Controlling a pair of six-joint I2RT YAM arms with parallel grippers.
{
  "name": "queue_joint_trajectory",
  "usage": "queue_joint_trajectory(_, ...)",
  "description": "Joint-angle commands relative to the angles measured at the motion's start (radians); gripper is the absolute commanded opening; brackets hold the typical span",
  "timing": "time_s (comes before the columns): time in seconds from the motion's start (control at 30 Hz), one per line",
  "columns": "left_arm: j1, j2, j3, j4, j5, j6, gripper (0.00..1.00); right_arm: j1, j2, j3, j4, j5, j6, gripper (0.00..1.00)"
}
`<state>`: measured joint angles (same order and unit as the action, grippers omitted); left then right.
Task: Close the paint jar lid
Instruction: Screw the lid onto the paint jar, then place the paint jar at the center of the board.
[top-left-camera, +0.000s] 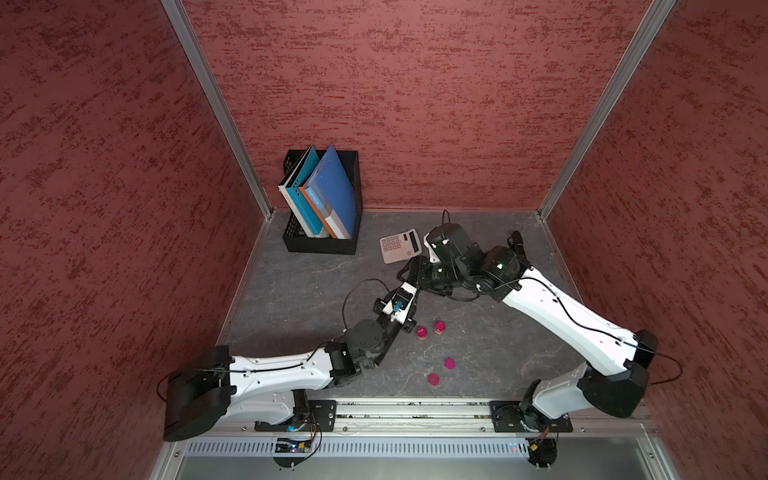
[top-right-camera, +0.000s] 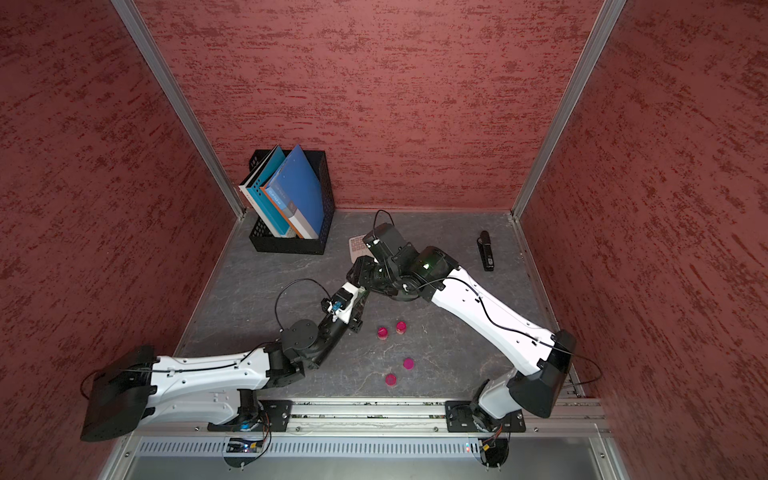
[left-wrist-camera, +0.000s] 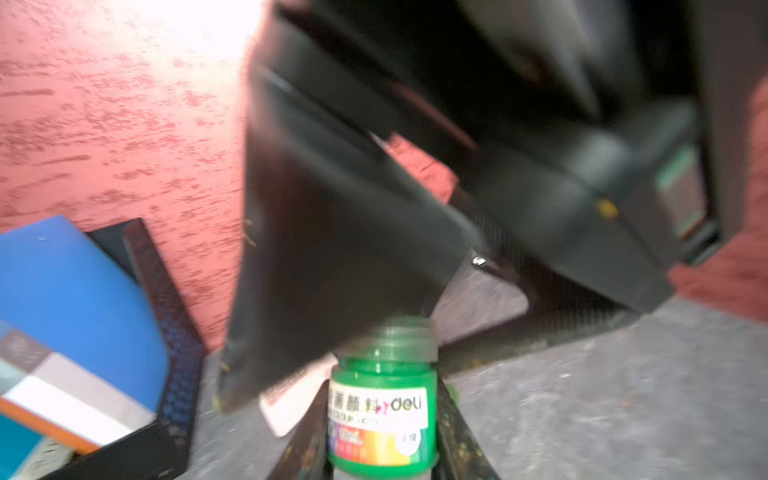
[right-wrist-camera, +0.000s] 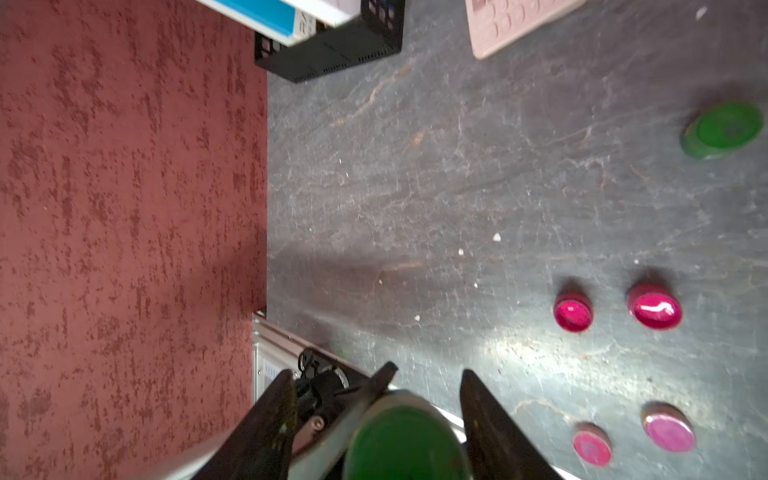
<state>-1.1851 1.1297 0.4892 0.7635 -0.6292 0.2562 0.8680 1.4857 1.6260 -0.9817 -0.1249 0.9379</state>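
Green paint jar (left-wrist-camera: 384, 415): green body, white label strip reading "deli", rainbow band below it. Its top is green and ribbed but blurred, so I cannot tell whether a lid sits on it.

The left gripper (left-wrist-camera: 384, 392) is clamped on the jar body, one paint-flecked finger on each side. The jar is mid-tabletop, where the two arms meet, in front of the calculator (top-left-camera: 400, 246).

The right gripper (right-wrist-camera: 376, 386) is directly over the jar with its jaws standing apart. One finger is clear of the jar's green top and nothing is gripped.

Count:
- Jars, four: the green one, a second green jar standing on the tabletop, plus two open pink jars (top-left-camera: 420, 332) (top-left-camera: 439, 327), standing side by side.
- Loose lids, two: two pink lids (top-left-camera: 449, 364) (top-left-camera: 433, 379) lying flat nearer the arm bases.

Surroundings:
- A black file holder (top-left-camera: 324, 245) with blue books stands in the back left corner.
- A black oblong object (top-right-camera: 485, 250) lies at the back right.

Obstruction — in both top views the right arm's wrist covers the jar, so only the wrist views show it.
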Motion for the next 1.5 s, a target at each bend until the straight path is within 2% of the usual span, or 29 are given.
queue_joint_trajectory(0.0,0.002,-0.088,-0.08,0.088,0.069,-0.134,0.2,-0.001,-0.024,0.037,-0.141,-0.03,-0.064,0.6)
queue_joint_trajectory(0.2,0.039,-0.295,-0.214,-0.017,0.228,-0.198,0.2,-0.034,-0.024,0.162,-0.283,-0.045,-0.196,0.61)
queue_joint_trajectory(0.37,0.116,-0.476,-0.291,-0.111,0.347,-0.287,0.2,-0.073,-0.058,0.221,-0.28,-0.188,-0.274,0.59)
queue_joint_trajectory(0.5,0.145,-0.568,-0.294,-0.185,0.389,-0.298,0.2,-0.08,0.016,0.284,-0.326,-0.322,-0.349,0.59)
queue_joint_trajectory(0.67,0.161,-0.543,-0.254,-0.22,0.474,-0.296,0.2,-0.08,0.136,0.383,-0.362,-0.473,-0.444,0.6)
queue_joint_trajectory(0.9,0.159,-0.447,-0.219,-0.173,0.524,-0.303,0.2,-0.075,0.276,0.536,-0.512,-0.491,-0.533,0.6)
queue_joint_trajectory(1.23,0.159,-0.424,-0.192,-0.156,0.523,-0.293,0.2,-0.058,0.309,0.537,-0.6,-0.484,-0.573,0.6)
queue_joint_trajectory(1.47,0.157,-0.422,-0.179,-0.17,0.528,-0.291,0.2,-0.058,0.296,0.478,-0.54,-0.517,-0.561,0.6)
